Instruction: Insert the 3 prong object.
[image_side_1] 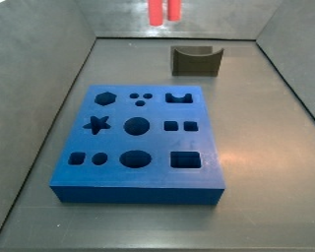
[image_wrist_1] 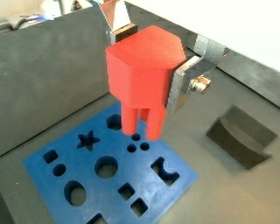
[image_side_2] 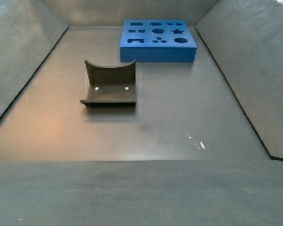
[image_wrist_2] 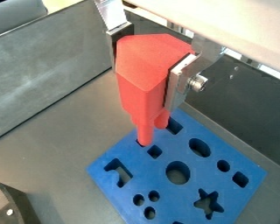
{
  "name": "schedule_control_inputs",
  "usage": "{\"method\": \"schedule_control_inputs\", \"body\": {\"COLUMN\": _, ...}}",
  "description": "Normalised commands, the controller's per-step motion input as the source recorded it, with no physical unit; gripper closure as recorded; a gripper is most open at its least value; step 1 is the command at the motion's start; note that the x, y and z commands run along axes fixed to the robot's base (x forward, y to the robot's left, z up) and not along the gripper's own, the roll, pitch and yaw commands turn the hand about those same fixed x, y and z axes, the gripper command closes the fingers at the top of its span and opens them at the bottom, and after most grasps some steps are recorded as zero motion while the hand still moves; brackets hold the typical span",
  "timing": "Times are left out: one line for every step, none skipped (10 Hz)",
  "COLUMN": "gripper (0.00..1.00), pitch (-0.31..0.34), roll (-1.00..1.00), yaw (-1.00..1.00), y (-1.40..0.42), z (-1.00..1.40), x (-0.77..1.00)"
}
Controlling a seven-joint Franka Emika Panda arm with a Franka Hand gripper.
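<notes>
The 3 prong object (image_wrist_1: 140, 74) is a red block with a hexagonal body and thin prongs pointing down. My gripper (image_wrist_1: 152, 54) is shut on its body and holds it upright in the air above the blue block with shaped holes (image_wrist_1: 90, 171). The prong tips hang over the block's edge, near the group of three small round holes (image_wrist_1: 136, 147). Both wrist views show this grip (image_wrist_2: 149, 52), with the red object (image_wrist_2: 146, 83) over the blue block (image_wrist_2: 195, 179). In a side view only the red prongs (image_side_1: 164, 12) show, above the far end of the floor and behind the blue block (image_side_1: 141, 143).
A dark grey U-shaped block (image_side_1: 196, 59) stands on the floor beyond the blue block; it also shows in a wrist view (image_wrist_1: 241, 136) and in a side view (image_side_2: 110, 86). Grey walls (image_side_1: 48, 108) enclose the floor on the sides.
</notes>
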Motion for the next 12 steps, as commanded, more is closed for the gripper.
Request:
{"method": "schedule_control_inputs", "body": {"gripper": 1.0, "pitch": -0.12, "roll": 0.21, "yaw": 0.91, "y": 0.09, "z": -0.75, "x": -0.15}}
{"method": "schedule_control_inputs", "body": {"gripper": 1.0, "pitch": -0.137, "roll": 0.18, "yaw": 0.92, "y": 0.09, "z": -0.82, "x": -0.15}}
{"method": "schedule_control_inputs", "body": {"gripper": 1.0, "pitch": -0.144, "roll": 0.12, "yaw": 0.93, "y": 0.1, "z": -0.89, "x": -0.16}}
{"method": "schedule_control_inputs", "body": {"gripper": 1.0, "pitch": -0.147, "roll": 0.09, "yaw": 0.93, "y": 0.12, "z": -0.94, "x": -0.15}}
{"method": "schedule_control_inputs", "body": {"gripper": 1.0, "pitch": -0.149, "roll": 0.02, "yaw": 0.87, "y": 0.25, "z": -0.94, "x": -0.13}}
{"method": "schedule_control_inputs", "body": {"gripper": 1.0, "pitch": -0.117, "roll": -0.11, "yaw": 0.71, "y": 0.38, "z": -0.75, "x": -0.06}}
{"method": "schedule_control_inputs", "body": {"gripper": 1.0, "pitch": -0.036, "roll": -0.12, "yaw": 0.18, "y": 0.14, "z": -0.6, "x": 0.0}}
{"method": "schedule_control_inputs", "body": {"gripper": 1.0, "pitch": 0.0, "roll": -0.06, "yaw": 0.01, "y": 0.05, "z": -0.54, "x": 0.0}}
{"method": "schedule_control_inputs", "body": {"gripper": 1.0, "pitch": 0.0, "roll": -0.06, "yaw": 0.0, "y": 0.05, "z": -0.63, "x": 0.0}}
{"method": "schedule_control_inputs", "body": {"gripper": 1.0, "pitch": 0.0, "roll": -0.03, "yaw": 0.0, "y": 0.09, "z": -0.72, "x": -0.03}}
{"method": "schedule_control_inputs", "body": {"gripper": 1.0, "pitch": 0.0, "roll": -0.04, "yaw": 0.11, "y": 0.19, "z": -0.69, "x": -0.04}}
{"method": "schedule_control_inputs", "body": {"gripper": 1.0, "pitch": 0.0, "roll": 0.0, "yaw": 0.17, "y": 0.16, "z": -0.58, "x": 0.0}}
